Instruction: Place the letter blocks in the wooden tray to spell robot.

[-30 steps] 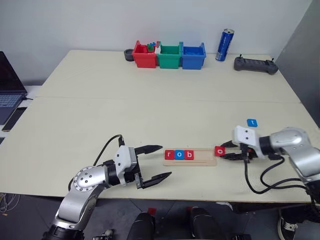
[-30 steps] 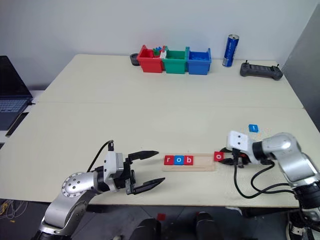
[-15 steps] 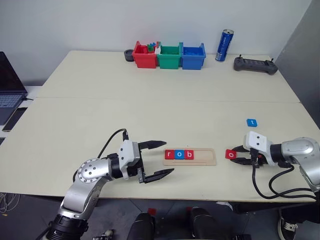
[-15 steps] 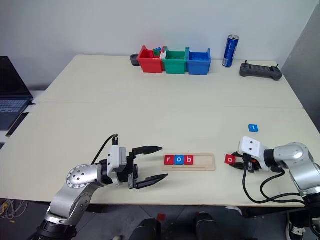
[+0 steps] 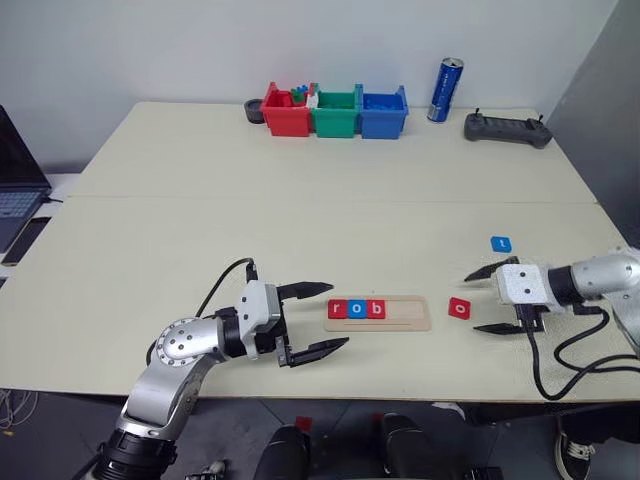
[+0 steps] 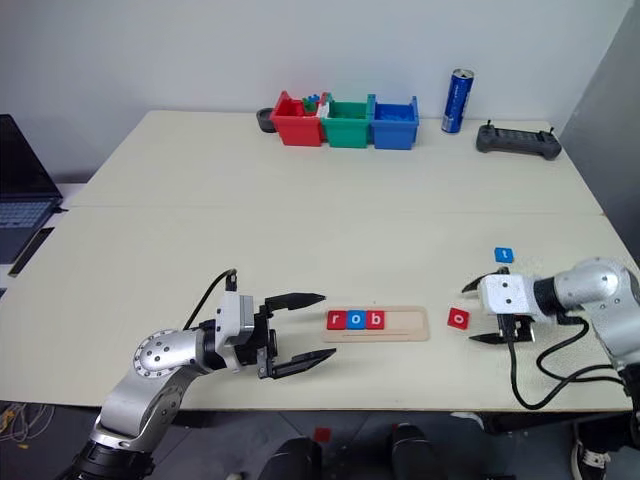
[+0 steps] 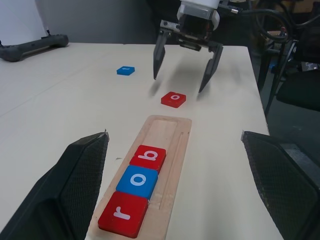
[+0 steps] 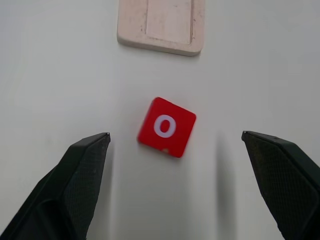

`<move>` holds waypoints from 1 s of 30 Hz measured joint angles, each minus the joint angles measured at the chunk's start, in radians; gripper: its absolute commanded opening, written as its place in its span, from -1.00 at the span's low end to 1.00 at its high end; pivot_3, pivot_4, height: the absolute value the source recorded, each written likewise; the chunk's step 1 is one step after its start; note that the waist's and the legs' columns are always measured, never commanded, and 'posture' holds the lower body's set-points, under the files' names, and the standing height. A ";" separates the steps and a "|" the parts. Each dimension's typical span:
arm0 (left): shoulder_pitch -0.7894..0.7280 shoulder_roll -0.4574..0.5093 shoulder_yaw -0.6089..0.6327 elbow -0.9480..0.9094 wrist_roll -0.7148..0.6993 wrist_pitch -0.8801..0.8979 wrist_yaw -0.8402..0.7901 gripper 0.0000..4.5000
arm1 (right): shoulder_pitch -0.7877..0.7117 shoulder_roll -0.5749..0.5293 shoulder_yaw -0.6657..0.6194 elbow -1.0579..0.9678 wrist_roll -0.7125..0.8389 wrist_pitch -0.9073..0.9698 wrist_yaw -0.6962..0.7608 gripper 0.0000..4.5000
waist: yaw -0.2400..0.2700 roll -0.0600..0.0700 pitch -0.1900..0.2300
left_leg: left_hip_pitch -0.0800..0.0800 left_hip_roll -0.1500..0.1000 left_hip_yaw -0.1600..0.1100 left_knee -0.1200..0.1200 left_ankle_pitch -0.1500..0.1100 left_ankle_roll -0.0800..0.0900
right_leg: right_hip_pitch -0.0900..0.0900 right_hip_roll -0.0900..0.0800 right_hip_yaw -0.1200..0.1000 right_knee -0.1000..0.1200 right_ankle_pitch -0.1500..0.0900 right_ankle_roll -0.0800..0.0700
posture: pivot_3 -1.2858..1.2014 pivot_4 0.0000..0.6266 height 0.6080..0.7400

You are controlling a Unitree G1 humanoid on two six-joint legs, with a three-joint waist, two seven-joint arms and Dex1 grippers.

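Near the front edge of the bench we see the wooden tray lying lengthwise, with three letter blocks in its left part: r, o and b, touching in a row. Its right part holds nothing. Just right of the tray, on the bench, lies the second o block, slightly askew. The t block lies further right and further back. Along the back edge we find three bins side by side, a can to their right, and a controller toward the back right corner. A laptop sits off the left edge.
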 measured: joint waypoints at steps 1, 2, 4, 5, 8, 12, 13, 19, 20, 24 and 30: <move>0.000 -0.002 0.000 0.000 0.000 0.000 0.001 1.00 | -0.038 0.004 0.025 0.044 -0.025 -0.087 0.012 0.99 | -0.001 0.000 0.000 | 0.000 0.000 0.000 0.000 0.000 0.000 | 0.000 0.000 0.000 0.000 0.000 0.000 | 0.03 -0.52 1.00; 0.000 -0.004 -0.002 0.001 0.000 0.000 0.003 1.00 | -0.084 0.014 0.054 0.097 -0.056 -0.188 0.020 0.99 | -0.003 0.000 0.000 | 0.000 0.000 0.000 0.000 0.000 0.000 | 0.000 0.000 0.000 0.000 0.000 0.000 | 0.03 -0.52 1.00; -0.001 -0.009 -0.002 0.001 0.000 0.000 0.005 1.00 | -0.157 0.039 0.104 0.185 -0.105 -0.348 0.026 0.99 | -0.008 0.000 0.000 | 0.000 0.000 0.000 0.000 0.000 0.000 | 0.000 0.000 0.000 0.000 0.000 0.000 | 0.03 -0.52 1.00; -0.003 -0.011 -0.004 0.001 0.000 0.000 0.005 1.00 | -0.188 0.052 0.128 0.225 -0.130 -0.420 0.027 0.99 | -0.010 0.000 0.000 | 0.000 0.000 0.000 0.000 0.000 0.000 | 0.000 0.000 0.000 0.000 0.000 0.000 | 0.03 -0.52 1.00; -0.002 -0.012 -0.005 -0.001 0.001 0.001 0.009 1.00 | -0.280 0.085 0.204 0.357 -0.203 -0.613 0.026 0.99 | -0.013 0.000 0.000 | 0.001 0.000 0.000 -0.001 0.000 0.000 | 0.000 -0.001 0.001 0.000 0.000 -0.001 | 0.03 -0.52 1.00; 0.003 -0.011 -0.004 -0.003 0.001 0.001 0.017 1.00 | -0.383 0.117 0.259 0.494 -0.251 -0.774 0.011 0.99 | -0.013 0.000 0.000 | 0.001 0.000 0.000 0.000 0.000 0.000 | 0.000 -0.001 0.001 0.001 0.001 -0.001 | 0.03 -0.52 1.00; 0.003 -0.011 -0.004 -0.003 0.001 0.001 0.019 1.00 | -0.400 0.125 0.271 0.522 -0.256 -0.803 0.009 0.99 | -0.013 0.000 0.000 | 0.001 0.000 0.000 0.000 0.000 0.000 | 0.000 -0.001 0.001 0.001 0.001 -0.001 | 0.03 -0.52 1.00; 0.020 -0.011 -0.004 -0.006 0.001 0.001 0.026 1.00 | -0.464 0.146 0.341 0.585 -0.270 -0.901 0.014 0.99 | -0.013 0.000 0.000 | 0.002 0.000 0.000 -0.001 0.000 0.000 | 0.001 -0.001 0.000 0.002 0.001 -0.002 | 0.03 -0.52 1.00; 0.020 -0.011 -0.004 -0.007 0.001 0.001 0.027 1.00 | -0.471 0.147 0.352 0.585 -0.268 -0.909 0.016 0.99 | -0.013 0.000 0.000 | 0.002 0.000 0.000 -0.001 0.000 0.000 | 0.001 -0.001 0.000 0.002 0.001 -0.002 | 0.03 -0.52 1.00; 0.020 -0.011 -0.004 -0.007 0.001 0.000 0.037 1.00 | -0.491 0.156 0.385 0.584 -0.257 -0.910 0.037 0.99 | -0.013 0.000 0.000 | 0.002 0.000 0.000 -0.001 0.000 0.000 | 0.001 -0.001 0.000 0.002 0.001 -0.002 | 0.03 -0.52 1.00; 0.028 -0.011 -0.004 -0.007 0.002 -0.005 0.040 1.00 | -0.487 0.154 0.386 0.591 -0.215 -0.831 0.054 0.99 | -0.013 0.000 0.000 | 0.003 0.000 0.000 -0.001 0.000 0.000 | 0.001 -0.001 0.000 0.002 0.001 -0.002 | 0.03 -0.52 1.00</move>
